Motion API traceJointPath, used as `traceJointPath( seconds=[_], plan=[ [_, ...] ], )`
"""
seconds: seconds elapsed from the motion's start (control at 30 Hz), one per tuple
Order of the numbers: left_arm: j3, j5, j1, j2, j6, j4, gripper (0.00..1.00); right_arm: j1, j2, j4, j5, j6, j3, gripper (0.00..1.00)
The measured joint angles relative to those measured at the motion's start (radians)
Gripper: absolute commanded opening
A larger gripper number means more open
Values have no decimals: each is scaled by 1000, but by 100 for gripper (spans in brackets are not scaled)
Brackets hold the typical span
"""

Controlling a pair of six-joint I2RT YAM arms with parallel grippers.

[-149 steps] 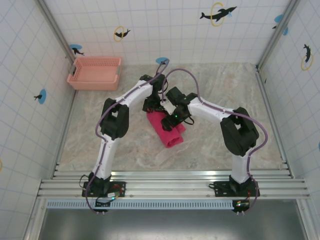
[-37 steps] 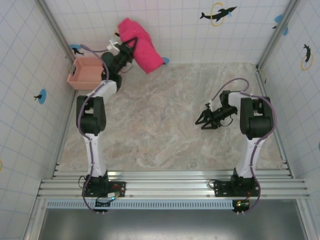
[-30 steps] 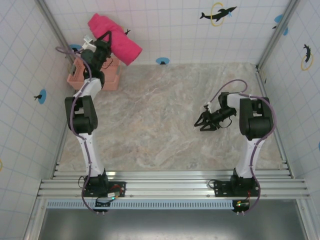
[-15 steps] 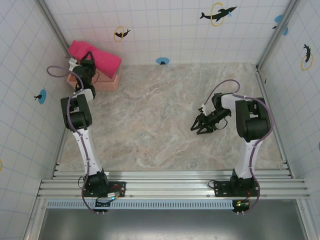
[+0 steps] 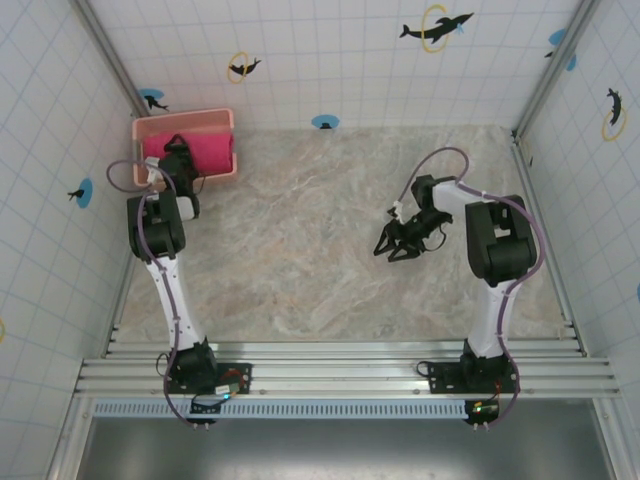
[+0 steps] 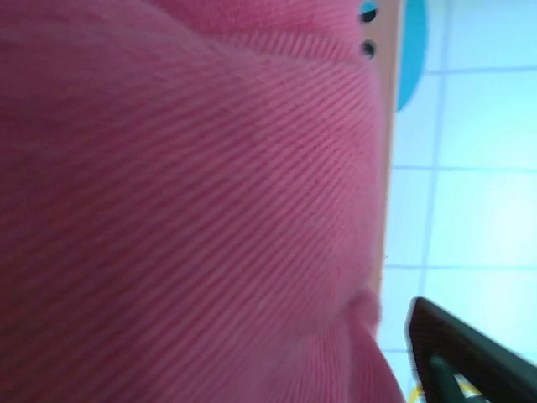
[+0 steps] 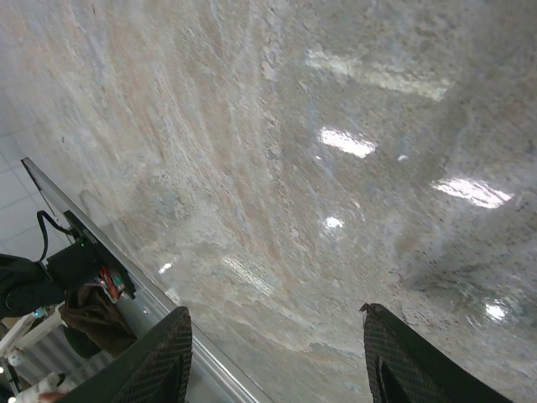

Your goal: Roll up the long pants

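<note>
The long pants (image 5: 208, 150) are a tight magenta roll lying inside the salmon-pink lattice basket (image 5: 186, 115) at the table's far left corner. My left gripper (image 5: 178, 154) hovers over the roll's left end, jaws open. In the left wrist view the ribbed pink cloth (image 6: 185, 201) is right against the lens. One dark finger (image 6: 470, 361) stands off to the right of the cloth with a sliver of wall between them, and the other finger is hidden behind cloth. My right gripper (image 5: 396, 246) hangs open above bare table right of centre, nothing between its fingers (image 7: 159, 361).
The basket sits tight against the back and left tiled walls (image 5: 330, 50). The marble tabletop (image 5: 300, 250) stretches between the two arms. A metal rail (image 5: 340, 365) runs along the near edge and also shows in the right wrist view (image 7: 126, 277).
The left arm brought the rolled pants over from the middle of the table into the basket, and its jaws have opened. The right gripper moved to the right.
</note>
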Motion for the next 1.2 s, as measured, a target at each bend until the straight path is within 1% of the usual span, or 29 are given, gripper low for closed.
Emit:
traceJointPath(
  seconds=[0.1,0.17,0.43,0.47,0.53,0.6,0.67,0.7,0.8,0.87,0.93,1.03,1.07,1.1,1.17,1.2],
  plan=[
    [-7,-7,-1,-77,-1,-179,97,3,0,23,3,15,9,58],
    [23,-6,-1,-103,8,-273,97,5,0,41,3,22,14,58],
    [313,54,6,-119,26,-549,97,6,0,82,-5,33,32,58],
    [338,65,7,-132,32,-605,97,6,0,84,-5,34,37,58],
    [409,77,13,-178,73,-815,97,6,0,87,-6,37,53,58],
    [443,85,19,-234,114,-972,97,5,1,89,-8,40,72,58],
    [426,105,32,-303,137,-1054,97,5,2,93,-9,40,89,58],
    [387,119,42,-343,141,-1062,97,5,2,97,-10,40,96,58],
    [177,150,70,-455,125,-1011,97,5,2,102,-12,40,101,57],
    [60,164,82,-481,131,-978,97,5,2,104,-11,39,101,58],
    [-2,197,85,-478,185,-974,97,0,1,106,-6,36,103,57],
    [-12,304,82,-486,356,-966,97,-15,-4,108,20,23,109,58],
    [-10,338,80,-499,426,-969,97,-26,-10,108,33,16,112,59],
    [-9,371,77,-528,527,-987,97,-40,-21,108,50,8,115,61],
    [-16,394,67,-605,711,-1051,97,-74,-54,115,86,-10,119,63],
    [-41,394,55,-671,821,-1073,97,-97,-78,121,105,-15,119,96]
  ],
)
